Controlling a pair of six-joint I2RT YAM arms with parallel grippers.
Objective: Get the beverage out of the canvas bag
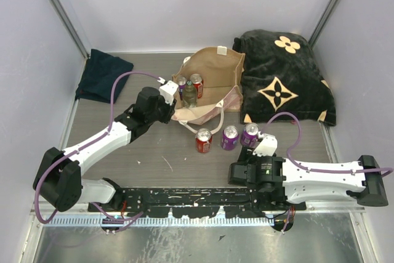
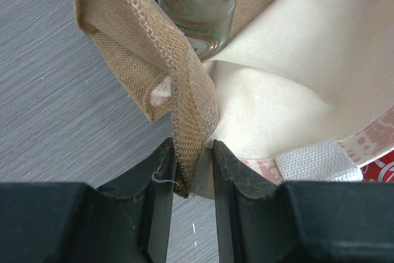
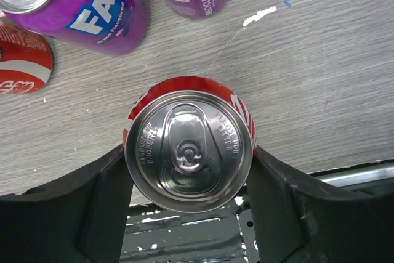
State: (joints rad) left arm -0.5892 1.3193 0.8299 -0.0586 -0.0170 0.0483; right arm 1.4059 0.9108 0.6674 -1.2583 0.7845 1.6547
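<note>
The tan canvas bag (image 1: 217, 72) stands open at the back middle, holding a red can (image 1: 196, 84), a glass bottle (image 1: 189, 94) and another can (image 1: 181, 82). My left gripper (image 1: 174, 113) is part open around the bag's near rim; in the left wrist view its jaws (image 2: 196, 170) are either side of the woven edge (image 2: 141, 41), with the bottle (image 2: 197, 4) just beyond. My right gripper (image 3: 189, 170) is shut on an upright red can (image 3: 189, 146), held near the table's front edge. In the top view that can is hidden under the gripper (image 1: 240, 172).
A red can (image 1: 203, 140) and two purple cans (image 1: 229, 137) (image 1: 250, 134) stand in front of the bag, close to my right gripper. A black blanket with tan flowers (image 1: 286, 81) lies right of the bag. A navy folded cloth (image 1: 101, 75) lies at back left.
</note>
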